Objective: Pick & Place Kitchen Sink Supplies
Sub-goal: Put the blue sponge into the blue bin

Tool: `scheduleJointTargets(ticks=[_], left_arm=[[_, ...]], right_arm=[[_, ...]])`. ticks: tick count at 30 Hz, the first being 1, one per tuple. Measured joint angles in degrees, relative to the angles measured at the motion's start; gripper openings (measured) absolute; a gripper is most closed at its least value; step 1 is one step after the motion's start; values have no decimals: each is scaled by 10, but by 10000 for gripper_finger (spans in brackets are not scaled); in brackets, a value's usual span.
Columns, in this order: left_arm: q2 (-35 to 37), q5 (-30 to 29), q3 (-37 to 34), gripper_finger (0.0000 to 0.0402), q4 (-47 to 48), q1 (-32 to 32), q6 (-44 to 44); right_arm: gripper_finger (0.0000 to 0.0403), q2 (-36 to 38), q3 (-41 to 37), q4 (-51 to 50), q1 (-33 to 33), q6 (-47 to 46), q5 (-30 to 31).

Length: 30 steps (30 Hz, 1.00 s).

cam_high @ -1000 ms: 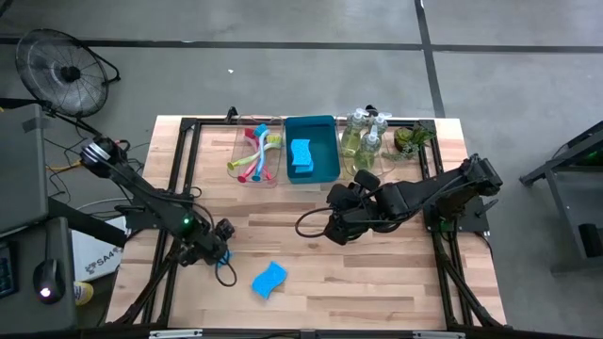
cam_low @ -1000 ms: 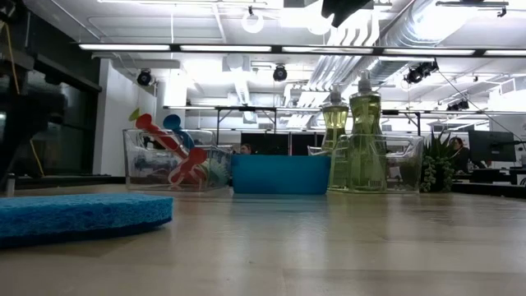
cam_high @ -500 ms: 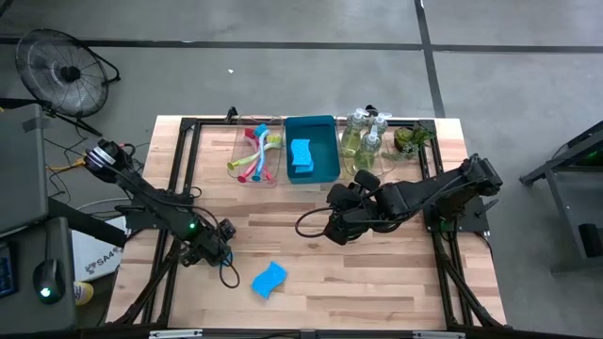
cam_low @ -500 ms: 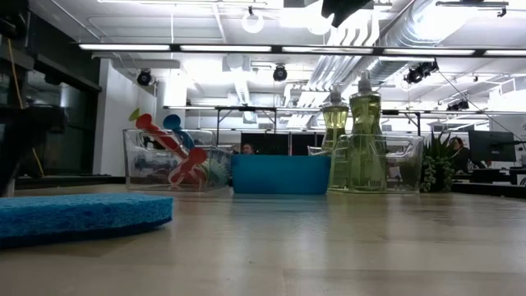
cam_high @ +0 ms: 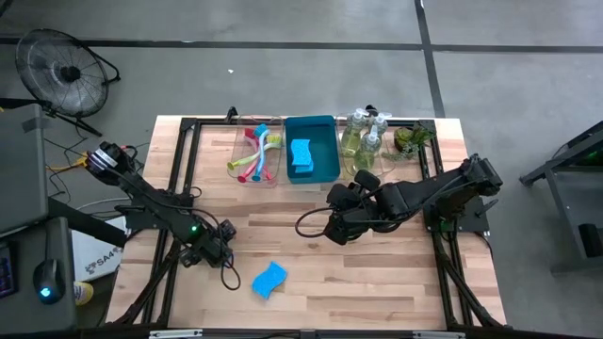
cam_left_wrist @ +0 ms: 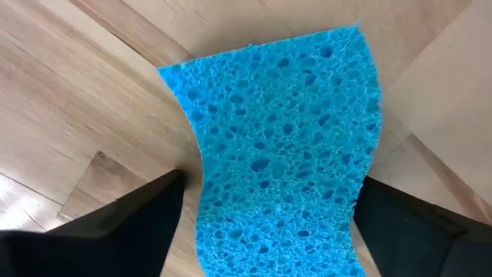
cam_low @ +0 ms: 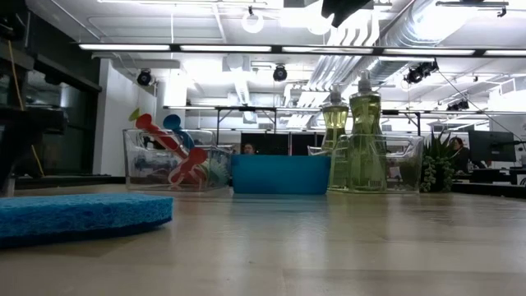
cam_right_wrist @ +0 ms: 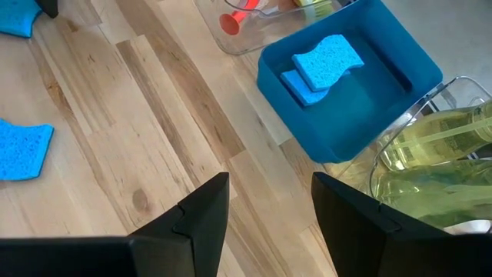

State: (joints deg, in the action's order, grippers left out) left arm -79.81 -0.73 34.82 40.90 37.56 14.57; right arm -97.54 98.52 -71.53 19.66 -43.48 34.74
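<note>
Sponge (cam_left_wrist: 284,146): blue, porous, wavy-edged, flat on wood | left gripper (cam_left_wrist: 265,223): spread astride | right gripper (cam_right_wrist: 265,211): spread

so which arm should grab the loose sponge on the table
Left. Its end effector sits open right beside the loose sponge, fingers flanking it in the wrist view. The right end effector waits mid-table, farther away.

Left arm reaches from the bench's left edge toward the front centre, forearm low and angled down. Left gripper (cam_high: 219,250) close above the boards, pointing down; its dark fingers (cam_left_wrist: 115,231) spread wide apart, nothing between them.

Right arm extends from the right side toward mid-bench, elbow folded, wrist angled down. Right gripper (cam_high: 334,226) held above the surface; its fingers (cam_right_wrist: 192,223) parted, empty.
</note>
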Motion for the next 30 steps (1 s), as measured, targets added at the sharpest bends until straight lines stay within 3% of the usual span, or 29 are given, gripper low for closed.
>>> scheduleJointTargets(ticks=[13, 30], left_arm=[[-1, 1, -2, 238, -6, 0, -15], [-2, -1, -2, 169, -9, 0, -44]], right_arm=[[181, 0, 0, 0, 0, 2, 7], [181, 0, 0, 0, 0, 14, 7]])
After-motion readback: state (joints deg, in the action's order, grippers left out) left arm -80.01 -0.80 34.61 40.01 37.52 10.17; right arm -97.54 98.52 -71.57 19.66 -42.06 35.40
